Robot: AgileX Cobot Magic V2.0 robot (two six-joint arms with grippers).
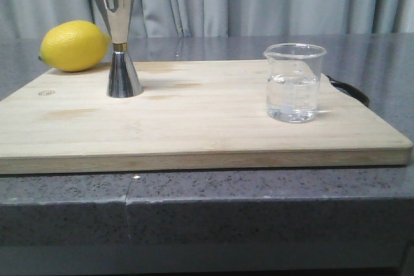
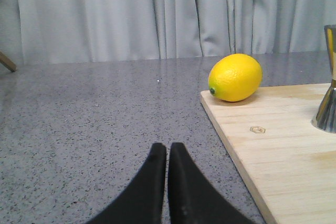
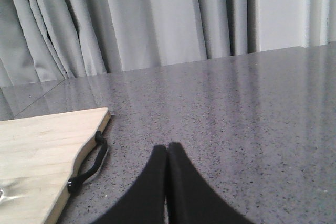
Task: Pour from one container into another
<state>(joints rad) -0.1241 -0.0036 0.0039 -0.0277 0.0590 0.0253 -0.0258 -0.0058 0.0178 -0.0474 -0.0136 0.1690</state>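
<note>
Down at six o'clock, left tool (image 2: pixel 167 182) and right tool (image 3: pixel 167 184) sit pinched together, empty. Nothing's started: beaker (image 1: pixel 294 83) waits at three o'clock, jigger (image 1: pixel 121 40) farther at ten. Next: open, grasp beaker.

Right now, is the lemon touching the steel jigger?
Apart. The front view shows the lemon and the jigger overlapping, but the left wrist view shows a wide gap between them.
</note>
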